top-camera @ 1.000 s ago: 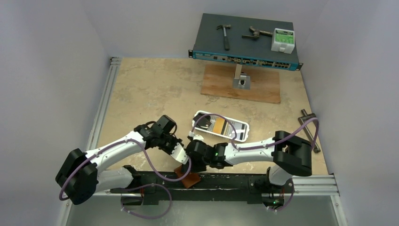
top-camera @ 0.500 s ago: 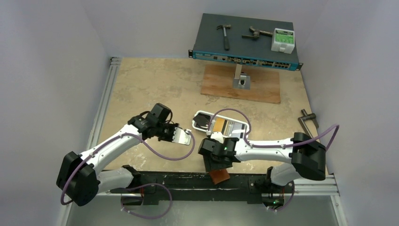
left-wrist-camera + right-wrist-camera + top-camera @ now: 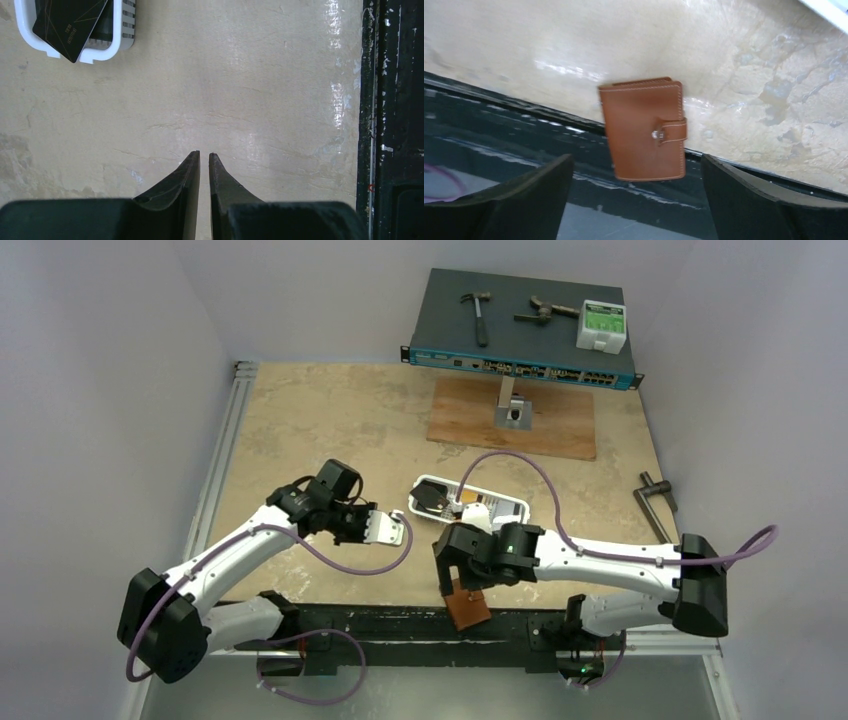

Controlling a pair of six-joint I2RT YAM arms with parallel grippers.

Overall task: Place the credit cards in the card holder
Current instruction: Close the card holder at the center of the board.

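The card holder (image 3: 644, 135) is a closed brown leather wallet with its snap tab fastened. It lies on the table's near edge, partly over the black rail (image 3: 499, 135); the top view shows the card holder (image 3: 467, 609) at the front centre. My right gripper (image 3: 636, 156) hovers over it, open wide, with both fingers clear of the leather. It appears in the top view as the right gripper (image 3: 458, 585). A black credit card (image 3: 70, 22) lies in the white tray (image 3: 117, 47). My left gripper (image 3: 204, 154) is shut on nothing over bare table, left of the tray (image 3: 425, 483).
At the back stands a network switch (image 3: 520, 335) carrying a hammer (image 3: 478, 315) and a white box (image 3: 600, 326). In front of it lies a wooden board (image 3: 470, 420) with a metal bracket (image 3: 512, 412). A metal tool (image 3: 655, 502) lies at the right edge.
My right gripper carried the card holder rightward along the near edge, then opened and let it go. My left gripper rose a little.
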